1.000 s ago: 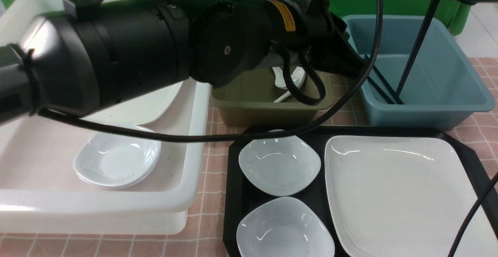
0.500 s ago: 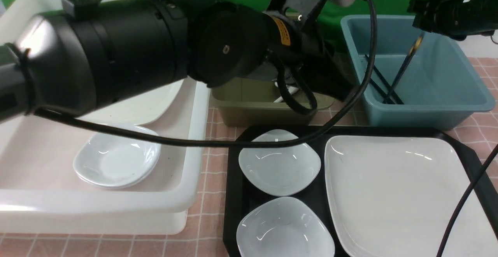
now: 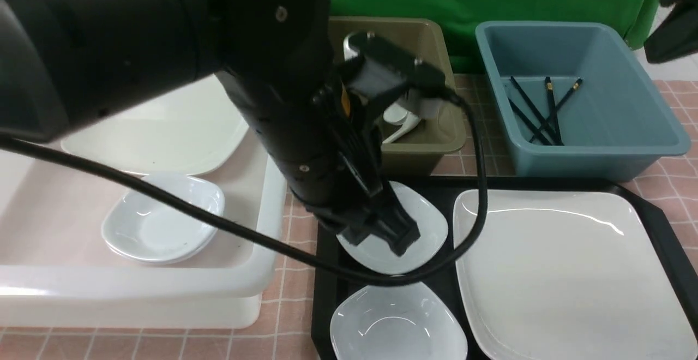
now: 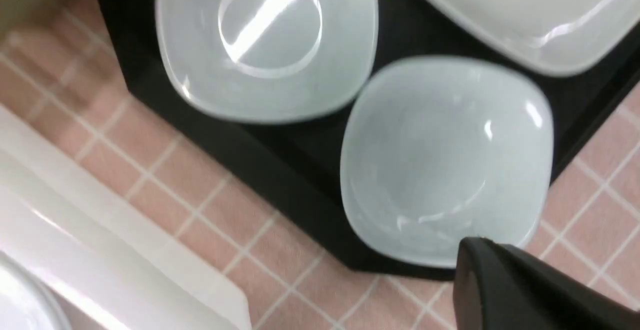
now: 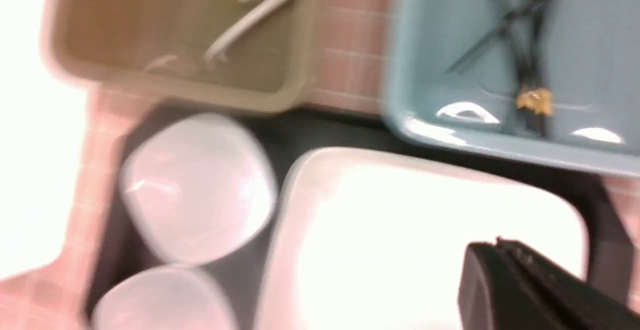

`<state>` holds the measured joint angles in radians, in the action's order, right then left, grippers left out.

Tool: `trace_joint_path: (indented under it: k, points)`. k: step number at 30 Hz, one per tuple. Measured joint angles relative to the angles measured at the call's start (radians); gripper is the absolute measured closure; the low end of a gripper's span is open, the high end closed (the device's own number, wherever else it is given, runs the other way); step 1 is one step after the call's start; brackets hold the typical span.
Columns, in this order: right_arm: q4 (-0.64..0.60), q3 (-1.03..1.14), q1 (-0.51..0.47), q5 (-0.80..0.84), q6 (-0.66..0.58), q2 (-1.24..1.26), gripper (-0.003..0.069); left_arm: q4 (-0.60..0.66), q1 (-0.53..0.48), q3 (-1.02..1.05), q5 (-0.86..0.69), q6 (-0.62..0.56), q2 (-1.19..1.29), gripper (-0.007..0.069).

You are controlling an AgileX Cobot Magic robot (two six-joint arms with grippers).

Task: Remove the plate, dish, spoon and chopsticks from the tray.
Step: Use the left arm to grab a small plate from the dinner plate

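The black tray holds the large cream plate and two small bluish-white dishes, the far dish and the near dish. My left gripper hangs shut and empty over the far dish. In the left wrist view its tip shows at the near dish's rim. White spoons lie in the olive tub. Black chopsticks lie in the blue tub. My right gripper is shut and empty, high over the plate.
A large white tub on the left holds a cream plate and stacked small dishes. The left arm's cable loops over the tray. A pink checked cloth covers the table; a green backdrop stands behind.
My left arm swung down from over the olive tub to the tray's small dishes. The right gripper let go of two chopsticks, which now lie in the blue tub, then shut and withdrew right.
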<state>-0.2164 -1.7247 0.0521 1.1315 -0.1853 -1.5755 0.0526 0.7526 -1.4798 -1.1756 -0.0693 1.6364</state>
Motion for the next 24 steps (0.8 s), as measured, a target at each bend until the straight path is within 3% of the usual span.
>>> trace_joint_path:
  k: [8,11,19,24]
  points:
    - [-0.016,0.291,0.170,0.000,-0.070,0.275,0.0629,0.029,0.000,0.000,0.033,-0.062,0.116,0.0596]
    - [-0.016,0.421,0.223,-0.003,-0.093,0.364,0.0629,0.036,0.000,0.000,0.040,-0.088,0.181,0.0522]
    - [-0.018,0.593,0.273,-0.016,-0.173,0.528,0.0629,0.002,0.000,0.000,0.119,-0.126,0.298,0.0216]
    - [-0.020,0.603,0.273,-0.031,-0.198,0.572,0.0629,-0.004,0.000,-0.001,0.144,-0.132,0.346,0.0139]
